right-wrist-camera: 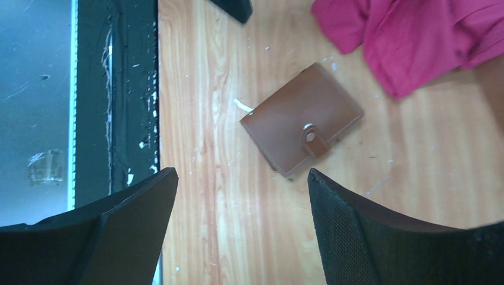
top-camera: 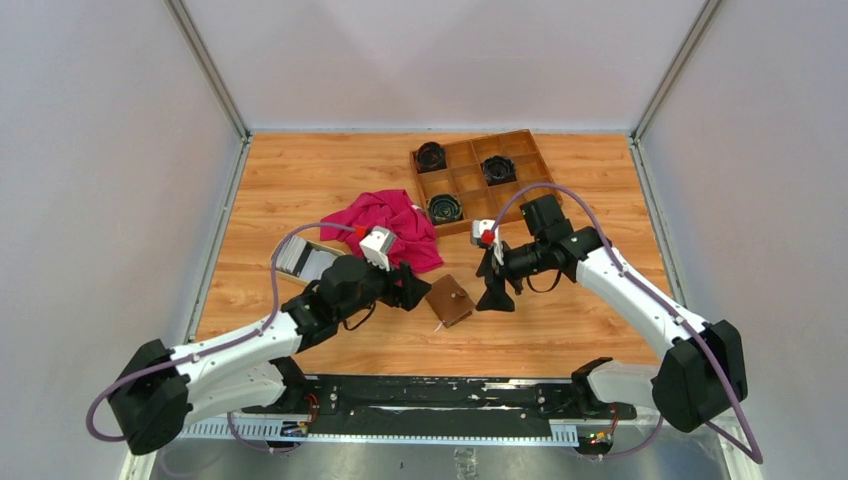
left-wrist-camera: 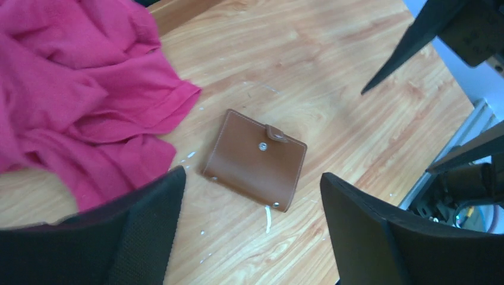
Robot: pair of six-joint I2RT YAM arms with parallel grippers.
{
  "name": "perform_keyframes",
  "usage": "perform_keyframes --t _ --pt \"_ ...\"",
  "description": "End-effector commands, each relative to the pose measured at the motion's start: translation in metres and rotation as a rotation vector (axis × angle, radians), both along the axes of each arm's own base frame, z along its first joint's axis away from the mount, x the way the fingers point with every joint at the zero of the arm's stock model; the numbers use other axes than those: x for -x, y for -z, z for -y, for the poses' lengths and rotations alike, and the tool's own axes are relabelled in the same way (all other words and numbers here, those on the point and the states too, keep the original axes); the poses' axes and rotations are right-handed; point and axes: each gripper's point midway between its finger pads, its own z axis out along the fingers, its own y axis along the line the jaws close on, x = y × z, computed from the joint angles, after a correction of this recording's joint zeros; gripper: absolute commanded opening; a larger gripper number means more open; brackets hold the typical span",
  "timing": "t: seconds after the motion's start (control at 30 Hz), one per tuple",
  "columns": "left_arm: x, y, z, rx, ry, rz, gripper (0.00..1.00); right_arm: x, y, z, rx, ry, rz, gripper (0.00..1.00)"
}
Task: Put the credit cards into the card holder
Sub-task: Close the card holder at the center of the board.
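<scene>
The card holder (top-camera: 449,299) lies shut on the wooden table, its brown leather face up and its snap tab unfastened; it also shows in the left wrist view (left-wrist-camera: 252,159) and the right wrist view (right-wrist-camera: 300,119). My left gripper (top-camera: 412,290) (left-wrist-camera: 252,181) hovers just left of it, open and empty. My right gripper (top-camera: 496,292) (right-wrist-camera: 242,173) hovers just right of it, also open and empty. A stack of white and grey credit cards (top-camera: 299,257) sits behind the left arm, partly hidden by it.
A crumpled pink-red cloth (top-camera: 392,225) lies behind the card holder. The brown wooden compartment tray (top-camera: 468,180) at the back holds three black round items. A black rail (top-camera: 440,392) runs along the near edge, and grey walls close in both sides.
</scene>
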Motion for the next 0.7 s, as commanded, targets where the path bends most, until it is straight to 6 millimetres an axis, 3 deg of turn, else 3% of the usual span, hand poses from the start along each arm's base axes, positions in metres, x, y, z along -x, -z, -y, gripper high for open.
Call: perform_keyframes --t 0.0,0.17,0.43,0.67 --pt "-0.012 0.005 -0.034 -0.083 -0.104 0.115 0.90 -0.002 -0.001 -0.008 -0.058 -0.026 0.005 0.84" --pt "-0.007 0.014 -0.035 -0.070 -0.056 0.097 0.91 -0.023 0.018 -0.005 0.073 0.063 -0.001 0.81" --pt "-0.001 0.028 -0.019 -0.048 0.031 0.086 0.91 -0.023 0.037 -0.014 0.174 0.050 0.007 0.80" --pt "-0.010 0.045 -0.009 -0.054 0.069 0.028 0.89 -0.029 0.046 -0.012 0.212 0.070 -0.001 0.80"
